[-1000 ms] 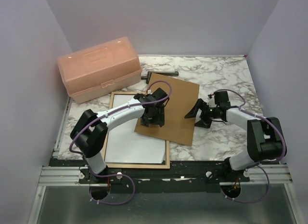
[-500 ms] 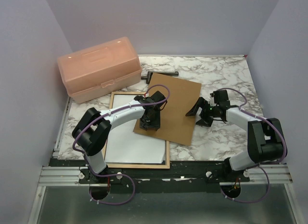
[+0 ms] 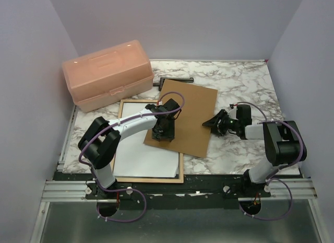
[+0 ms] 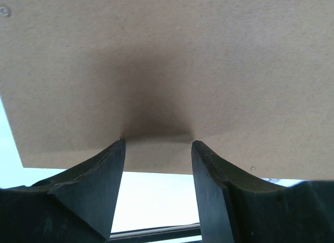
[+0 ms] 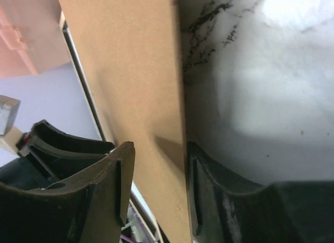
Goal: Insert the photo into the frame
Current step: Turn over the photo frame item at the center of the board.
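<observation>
The frame [image 3: 151, 178] lies flat at centre-left, tan wood face up. Inside it is the photo [image 3: 141, 157], plain white back up, also visible as the white area [image 4: 156, 201] in the left wrist view. A brown backing board [image 3: 190, 107] lies askew over the frame's far right corner. My left gripper [image 3: 163, 130] is open, its tips [image 4: 158, 142] resting on the board [image 4: 167, 60] just inside its near edge. My right gripper [image 3: 214, 123] is open and straddles the board's right edge [image 5: 159, 146]: one finger is above the board [image 5: 130, 70], the other low against the marble.
A pink plastic box [image 3: 107, 73] stands at the back left. A dark tool handle [image 3: 175, 80] lies just behind the board. The marble table [image 3: 245, 81] stretches to the right and back, with walls on three sides.
The right gripper has turned at the wrist, drawn in to the board's right edge, and its jaws have narrowed. The left gripper slid a little toward the board's left edge, then stayed still.
</observation>
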`<state>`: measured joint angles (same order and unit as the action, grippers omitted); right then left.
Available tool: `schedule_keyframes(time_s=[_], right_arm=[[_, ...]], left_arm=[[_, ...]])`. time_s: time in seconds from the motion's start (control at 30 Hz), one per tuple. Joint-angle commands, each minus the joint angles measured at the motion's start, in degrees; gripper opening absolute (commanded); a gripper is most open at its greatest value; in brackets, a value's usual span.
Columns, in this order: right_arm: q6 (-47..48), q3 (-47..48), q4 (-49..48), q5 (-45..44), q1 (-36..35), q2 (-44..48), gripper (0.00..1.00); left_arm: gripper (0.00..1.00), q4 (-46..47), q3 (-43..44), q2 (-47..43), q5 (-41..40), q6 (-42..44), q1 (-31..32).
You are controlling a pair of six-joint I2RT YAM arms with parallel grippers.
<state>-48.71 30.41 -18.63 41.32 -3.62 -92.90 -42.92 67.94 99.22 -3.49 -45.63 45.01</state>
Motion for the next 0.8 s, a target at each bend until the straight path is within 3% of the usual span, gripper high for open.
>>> schedule_keyframes(time_s=[0.0,0.1,0.23,0.5,0.77], right_arm=[[-5.6,-2.9,-13.7,6.3,0.5,0.0,0.42],[-6.9,-3.7,-14.8,6.6,0.5,3.5,0.16],[-6.6,-3.2,-12.7,6.7,0.5,10.0,0.01],[1.9,9.4,12.5,1.9,0.5,22.8,0.00],[14.0,37.8,49.7,-9.5,0.5,22.2,0.00]], left_arm=[[0.56,2.7,-1.2,-1.9,2.2,0.8,-0.2],[0.59,4.1,-1.7,-3.1,2.9,1.0,-0.2],[0.62,6.1,-2.7,-6.7,3.3,1.5,-0.2],[0.73,6.9,-3.5,-17.2,1.7,2.4,0.0],[0.76,6.6,-3.7,-26.0,1.4,2.3,-0.1]])
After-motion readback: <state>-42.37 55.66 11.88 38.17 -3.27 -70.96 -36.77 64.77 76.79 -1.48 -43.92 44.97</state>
